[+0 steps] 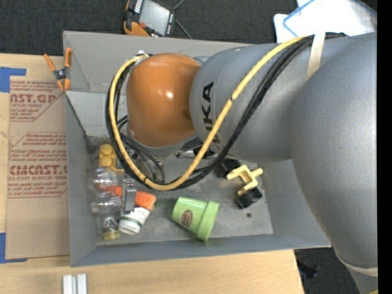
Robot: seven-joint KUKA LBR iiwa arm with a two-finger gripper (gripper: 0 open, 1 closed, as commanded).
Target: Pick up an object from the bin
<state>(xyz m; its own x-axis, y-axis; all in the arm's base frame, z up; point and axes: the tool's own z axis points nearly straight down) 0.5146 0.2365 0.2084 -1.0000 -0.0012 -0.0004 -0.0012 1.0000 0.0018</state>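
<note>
My gripper comes down from under the arm's orange cover into the left part of the bin. It stands right beside a white bottle with an orange cap, which lies just to its right and in front. A crumpled clear plastic piece and a small orange bit lie close on its left. Behind them sits a yellow studded block. Nothing can be seen held.
A green cup lies on its side at the bin's front middle. A yellow and black clip lies further right. A small glass-like item sits in the front left corner. The arm hides the bin's back and right.
</note>
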